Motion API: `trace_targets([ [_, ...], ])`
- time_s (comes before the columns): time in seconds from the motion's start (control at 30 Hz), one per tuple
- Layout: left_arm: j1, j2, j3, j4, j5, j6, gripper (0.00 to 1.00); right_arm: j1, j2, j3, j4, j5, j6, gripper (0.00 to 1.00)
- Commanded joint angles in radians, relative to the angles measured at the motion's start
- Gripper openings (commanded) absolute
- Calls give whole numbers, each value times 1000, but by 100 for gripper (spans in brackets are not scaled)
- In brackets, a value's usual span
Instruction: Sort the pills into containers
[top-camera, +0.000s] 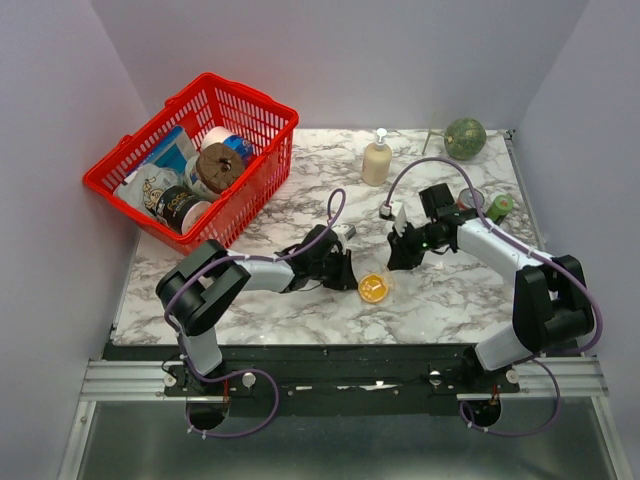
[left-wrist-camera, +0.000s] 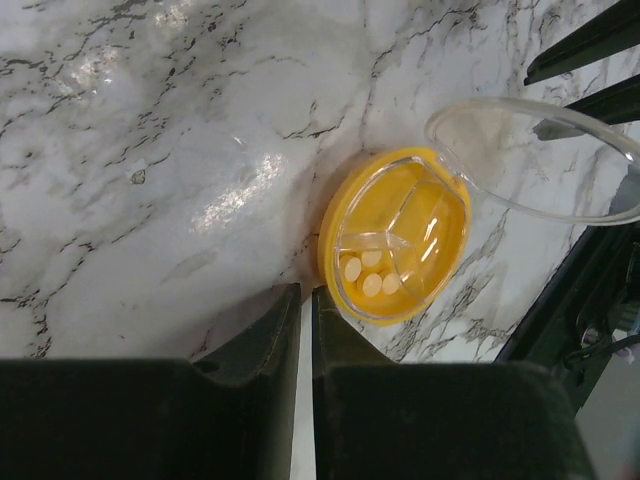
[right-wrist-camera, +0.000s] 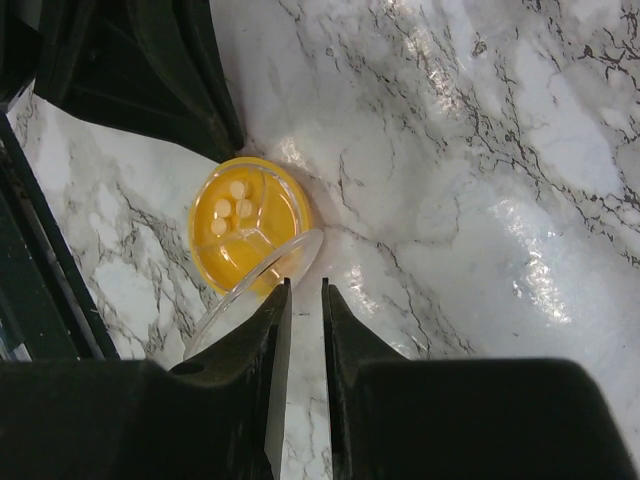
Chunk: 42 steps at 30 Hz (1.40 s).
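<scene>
Far out to the left of the left pincer sits a red basket of open plastic mesh, packed with tubs and packets. The left pincer is closed to a hairline slit and holds nothing; its dark, flat-sided fingers hang over the glossy, grey-veined marble table. Just ahead of its tips and slightly to their right lies the dish, round and shallow, with a yellow base and clear ribs splitting it into compartments. The pills, four small pale ovals, are bunched in one compartment (the others look bare). Its clear lid stands flipped up on the side away from the left pincer. From the other side, the right pincer has its fingers a narrow gap apart with only marble showing between them; the lid's rim stands just off one fingertip, and the dish lies ahead and to the left. Well beyond the right pincer stand a beige pump bottle and a green, round melon.
</scene>
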Motion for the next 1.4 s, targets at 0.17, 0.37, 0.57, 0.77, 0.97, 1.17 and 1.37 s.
trace_targets([
  [0.17,-9,17,-1,5,-12,-26,19,36,4,-6,-4,68,15,25],
  [0.37,-6,-43,-27,-29,-65,-25,25,29,-45,1,16,178,50,27],
  [0.57,17,-163,-98,-25,-76,-7,40,23,-81,-8,-2,140,18,28],
  [0.77,17,-217,-179,89,93,-37,47,23,-82,-14,-17,100,-2,27],
  [0.97,14,-185,-204,202,169,-82,48,23,-140,6,-60,40,-24,30],
  [1.17,8,-126,-164,218,197,-94,48,23,-131,24,-140,-55,-62,30],
  [1.37,-4,-87,-129,175,189,-91,48,23,-91,9,-136,-75,-54,30],
])
